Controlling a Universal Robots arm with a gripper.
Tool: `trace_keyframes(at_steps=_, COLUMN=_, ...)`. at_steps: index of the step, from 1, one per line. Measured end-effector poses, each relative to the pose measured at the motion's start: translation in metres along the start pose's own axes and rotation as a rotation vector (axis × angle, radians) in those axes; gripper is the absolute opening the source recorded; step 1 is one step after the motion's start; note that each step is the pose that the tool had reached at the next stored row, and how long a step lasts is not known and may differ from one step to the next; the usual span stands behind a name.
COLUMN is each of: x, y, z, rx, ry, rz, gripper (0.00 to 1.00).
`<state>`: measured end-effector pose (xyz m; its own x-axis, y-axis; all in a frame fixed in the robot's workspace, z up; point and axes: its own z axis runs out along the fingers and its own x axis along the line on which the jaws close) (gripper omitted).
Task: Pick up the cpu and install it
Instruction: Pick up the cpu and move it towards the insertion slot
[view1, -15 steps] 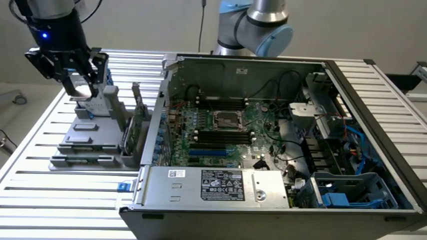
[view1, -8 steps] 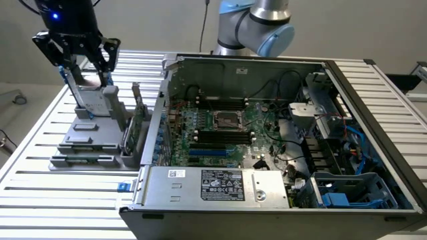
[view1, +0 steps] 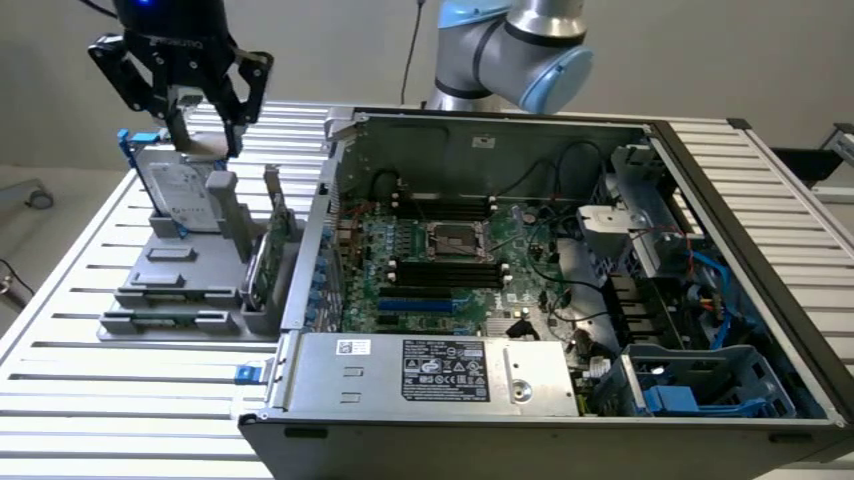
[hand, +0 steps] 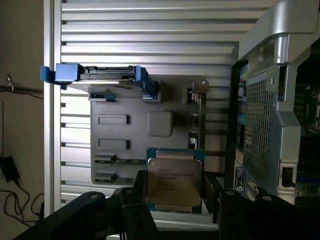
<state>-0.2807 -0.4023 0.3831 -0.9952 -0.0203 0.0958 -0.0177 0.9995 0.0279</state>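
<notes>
the gripper (view1: 200, 128) above the hard drive (view1: 187, 190) is clamped on the cpu (hand: 174, 182) by its edges; likely light, stiff, slick, fragile underneath.

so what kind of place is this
Probably a robotics lab bench for computer assembly: an open computer case with its motherboard bare and a robot arm whose gripper holds a cpu, all on a slatted metal table.

There is one cpu (hand: 174, 182), one hard drive (hand: 100, 75) and one grey holder (hand: 135, 107). There is one open computer case (view1: 534, 450), with one socket (view1: 451, 238) on its board.
</notes>
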Motion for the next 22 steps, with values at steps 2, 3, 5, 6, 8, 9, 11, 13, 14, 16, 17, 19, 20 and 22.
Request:
trace_keyframes(at_steps=2, x=-0.009, y=-0.002, z=-0.0009, rx=0.0001, ry=0.0004, rz=0.0, gripper=0.54)
trace_keyframes(at_steps=3, x=-0.013, y=-0.0028, z=-0.0015, rx=0.0001, ry=0.0007, rz=0.0, gripper=0.54)
trace_keyframes(at_steps=5, x=-0.023, y=-0.0042, z=-0.0021, rx=0.0, ry=0.0008, rz=0.0, gripper=0.54)
trace_keyframes(at_steps=6, x=-0.027, y=-0.0045, z=-0.0021, rx=0.0001, ry=0.0007, rz=0.0, gripper=0.54)
trace_keyframes(at_steps=8, x=-0.036, y=-0.0051, z=-0.0015, rx=0.0, ry=0.0007, rz=0.0, gripper=0.54)
trace_keyframes(at_steps=9, x=-0.041, y=-0.0052, z=-0.0011, rx=0.0001, ry=0.0008, rz=0.0, gripper=0.54)
trace_keyframes(at_steps=11, x=-0.05, y=-0.0054, z=0.0003, rx=0.0001, ry=0.0007, rz=0.0, gripper=0.54)
trace_keyframes(at_steps=13, x=-0.06, y=-0.0057, z=0.002, rx=0.0005, ry=0.0008, rz=0.0, gripper=0.54)
trace_keyframes(at_steps=14, x=-0.064, y=-0.0058, z=0.0031, rx=0.0009, ry=0.0008, rz=0.0, gripper=0.54)
trace_keyframes(at_steps=16, x=-0.074, y=-0.006, z=0.0054, rx=0.0019, ry=0.0008, rz=0.0, gripper=0.54)
trace_keyframes(at_steps=17, x=-0.078, y=-0.0062, z=0.0065, rx=0.0023, ry=0.0008, rz=0.0, gripper=0.54)
trace_keyframes(at_steps=19, x=-0.088, y=-0.0064, z=0.0084, rx=0.0025, ry=0.0008, rz=0.0, gripper=0.54)
trace_keyframes(at_steps=20, x=-0.092, y=-0.0065, z=0.0091, rx=0.0025, ry=0.0008, rz=0.0, gripper=0.54)
trace_keyframes(at_steps=22, x=-0.101, y=-0.0067, z=0.0098, rx=0.0025, ry=0.0008, rz=0.0, gripper=0.54)
